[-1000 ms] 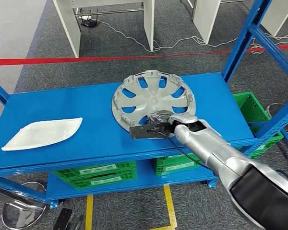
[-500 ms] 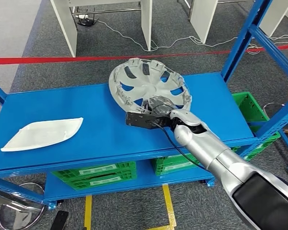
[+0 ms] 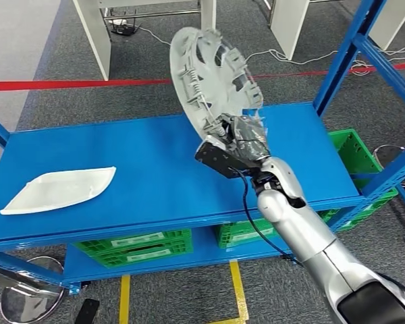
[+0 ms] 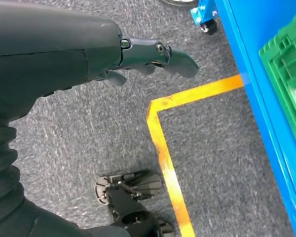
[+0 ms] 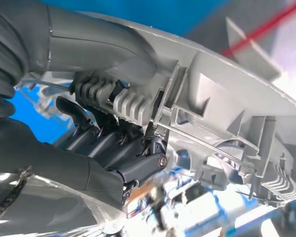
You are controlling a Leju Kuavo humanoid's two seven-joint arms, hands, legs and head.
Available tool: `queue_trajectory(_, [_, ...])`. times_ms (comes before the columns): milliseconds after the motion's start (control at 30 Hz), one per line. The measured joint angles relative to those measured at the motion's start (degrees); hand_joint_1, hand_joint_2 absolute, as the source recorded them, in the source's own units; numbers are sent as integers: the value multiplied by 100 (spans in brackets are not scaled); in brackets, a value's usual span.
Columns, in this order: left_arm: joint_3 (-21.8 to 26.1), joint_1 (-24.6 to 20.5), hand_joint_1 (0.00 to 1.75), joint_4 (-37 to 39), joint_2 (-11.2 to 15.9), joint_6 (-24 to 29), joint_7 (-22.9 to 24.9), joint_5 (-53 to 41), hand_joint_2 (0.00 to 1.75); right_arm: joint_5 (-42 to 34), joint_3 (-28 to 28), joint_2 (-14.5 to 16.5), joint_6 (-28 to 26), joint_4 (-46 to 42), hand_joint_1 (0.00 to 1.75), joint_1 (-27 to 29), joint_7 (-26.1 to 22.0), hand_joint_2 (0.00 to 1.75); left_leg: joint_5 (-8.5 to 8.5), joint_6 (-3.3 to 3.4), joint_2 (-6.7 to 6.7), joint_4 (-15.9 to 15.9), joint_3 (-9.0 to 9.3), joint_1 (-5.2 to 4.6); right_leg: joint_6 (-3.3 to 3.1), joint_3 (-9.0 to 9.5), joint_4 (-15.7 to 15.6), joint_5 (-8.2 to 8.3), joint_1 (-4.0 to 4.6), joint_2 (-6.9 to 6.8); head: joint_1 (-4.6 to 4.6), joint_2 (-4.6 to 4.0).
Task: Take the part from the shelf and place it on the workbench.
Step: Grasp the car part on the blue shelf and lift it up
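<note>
Step in hand, by my read: carry to workbench. Keep grip firm at rim, swing slow; wide disc catches air and blue uprights nearby.

Shelf (image 3: 139, 182): blue painted steel deck, flat, smooth, below fingers.

Hubcap (image 3: 205, 67): silver-grey moulded plastic, round, spoked cut-outs, ribbed clips and wire ring on back; tilted steeply, lifted clear of deck, rim clamped in fingers.

Right hand (image 3: 241, 145): dark fingers (image 5: 113, 153) curled tight round hubcap rim.

Left hand (image 4: 146, 54): hangs over grey carpet, fingers straight, holding nothing.

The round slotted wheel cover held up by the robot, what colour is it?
Silver-grey plastic wheel cover, gripped at its rim by the right hand; the head view shows it best.
</note>
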Motion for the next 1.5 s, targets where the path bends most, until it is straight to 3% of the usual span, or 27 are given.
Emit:
queue_trajectory(67, [0, -2, 0, 0, -7, 22, 4, -10, 175, -78, -231, 13, -198, -250, 175, 159, -114, 175, -143, -57, 4, 172, -58, 6, -64, 24, -22, 0, -22, -17, -15, 1])
queue_trajectory(167, [0, -6, 0, 0, -23, 39, 9, -20, 175, -211, -497, 39, -344, -508, 175, 305, -228, 175, -614, -124, 14, 1144, -485, 29, -121, 41, -29, -11, -34, -25, -46, 1])
queue_trajectory(233, [0, -4, 0, 0, -32, 42, 11, -23, 175, -237, -588, 41, -353, -597, 175, 387, -249, 175, -699, -138, 15, 1581, -706, 36, -129, 50, -26, -22, -31, -18, -44, -1])
queue_trajectory(267, [0, -5, 0, 0, -34, 45, 11, -23, 175, -258, -626, 41, -354, -641, 175, 429, -264, 175, -575, -134, 15, 1499, -686, 37, -128, 60, -24, -30, -31, -11, -46, 0])
queue_trajectory(367, [5, -11, 0, 0, -34, 90, 36, -14, 175, -536, -764, 56, -379, -781, 175, 500, -384, 175, 35, -71, 14, 496, -273, 22, -89, 100, -18, -62, -25, 7, -43, 1])
queue_trajectory(400, [10, -15, 0, 0, -38, 116, 60, -1, 175, -706, -817, 64, -391, -826, 175, 513, -450, 175, 118, -43, 13, 246, -169, 10, -65, 94, -13, -67, -20, 11, -42, 1])
queue_trajectory(500, [27, -20, 0, 0, -59, 195, 136, 55, 175, -1333, -976, 85, -396, -977, 175, 567, -674, 175, 79, 33, 6, 34, -112, -8, 20, 38, -7, -56, -7, 3, -38, 0])
queue_trajectory(567, [48, -16, 0, 0, -73, 233, 177, 91, 175, -1779, -1080, 91, -342, -1078, 175, 581, -806, 175, 99, 90, 7, -24, -96, 18, 75, -46, 111, -157, -9, -9, -23, -1])
queue_trajectory(600, [61, -19, 0, 0, -80, 247, 191, 106, 175, -1973, -1124, 91, -305, -1116, 175, 578, -861, 175, 114, 118, 9, -51, -84, 32, 97, -149, 328, -288, -11, -11, -13, -1])
queue_trajectory(667, [90, -27, 0, 0, -89, 262, 201, 124, 175, -2226, -1192, 91, -238, -1160, 175, 583, -937, 175, 123, 144, 11, -54, -77, 34, 127, -490, 1073, -638, -20, -13, 8, 0])
queue_trajectory(733, [111, -26, 0, 0, -104, 263, 207, 129, 175, -2313, -1228, 93, -212, -1175, 175, 601, -963, 175, 121, 146, 10, -42, -76, 32, 143, -763, 1632, -784, -22, -14, 8, 0])
queue_trajectory(767, [119, -27, 0, 0, -111, 263, 210, 133, 175, -2347, -1240, 96, -206, -1182, 175, 605, -972, 175, 120, 146, 8, -32, -75, 32, 143, -769, 1624, -703, -23, -15, 10, 0])
queue_trajectory(800, [123, -30, 0, 0, -119, 267, 216, 137, 175, -2419, -1252, 102, -188, -1196, 175, 604, -990, 175, 118, 143, 3, -20, -72, 33, 136, -657, 1377, -523, -24, -16, 9, -1])
queue_trajectory(833, [126, -36, 0, 0, -124, 273, 225, 142, 175, -2539, -1267, 109, -148, -1219, 175, 597, -1019, 175, 112, 134, -5, -1, -73, 34, 126, -469, 971, -304, -26, -17, 10, 0])
queue_trajectory(900, [143, -45, 0, 0, -129, 296, 260, 153, 175, -2920, -1296, 128, 18, -1267, 175, 563, -1107, 175, 105, 95, -21, 48, -107, 11, 97, -114, 282, -48, -21, -12, 10, 0])
queue_trajectory(933, [154, -47, 0, 0, -130, 310, 279, 157, 175, -3158, -1302, 136, 162, -1285, 175, 542, -1144, 175, 111, 67, -23, 70, -133, -1, 78, -38, 122, -16, -17, -3, 7, 0])
queue_trajectory(1033, [179, -45, 0, 0, -125, 352, 308, 162, 175, -3881, -1297, 146, 743, -1304, 175, 481, -1210, 175, 124, -14, -18, 99, -183, -7, 2, -60, 99, 2, -23, 15, 5, 0])
queue_trajectory(1100, [196, -50, 0, 0, -120, 375, 311, 162, 175, -4222, -1283, 146, 1097, -1307, 175, 423, -1266, 175, -104, -73, -10, 323, -259, -2, -72, -94, 88, 49, -46, -3, -12, 1])
queue_trajectory(1200, [209, -60, 0, 0, -122, 390, 316, 163, 175, -4423, -1239, 146, 1395, -1315, 175, 370, -1340, 175, -785, -136, 4, 1375, -551, 12, -129, -166, 83, 120, -37, -35, -30, 1])
queue_trajectory(1233, [210, -61, 0, 0, -125, 394, 319, 163, 175, -4464, -1222, 145, 1468, -1315, 175, 362, -1352, 175, -914, -138, 5, 1643, -598, 13, -135, -196, 84, 149, -27, -42, -28, 1])
queue_trajectory(1267, [211, -62, 0, 0, -127, 398, 320, 163, 175, -4509, -1204, 145, 1548, -1315, 175, 348, -1357, 175, -938, -129, 6, 1704, -549, 13, -140, -232, 85, 184, -16, -46, -28, 0])
queue_trajectory(1300, [211, -64, 0, 0, -128, 402, 322, 163, 175, -4551, -1189, 144, 1625, -1315, 175, 327, -1360, 175, -862, -109, 6, 1532, -394, 10, -142, -271, 86, 224, -6, -45, -28, 0])
queue_trajectory(1400, [212, -92, 0, 0, -122, 411, 324, 162, 175, -4624, -1161, 138, 1759, -1315, 175, 237, -1359, 175, -498, -7, 8, 310, 354, -21, -116, -374, 78, 355, 18, -37, -23, 1])
queue_trajectory(1433, [212, -105, 0, 0, -121, 413, 325, 162, 175, -4635, -1156, 134, 1773, -1314, 175, 218, -1356, 175, -442, 17, 9, 61, 478, -38, -88, -398, 71, 401, 19, -38, -23, 0])
queue_trajectory(1500, [213, -113, 0, 0, -122, 415, 327, 162, 175, -4652, -1141, 127, 1805, -1311, 175, 205, -1350, 175, -374, 45, 12, -25, 472, -72, -15, -424, 39, 497, 8, -41, -21, 0])
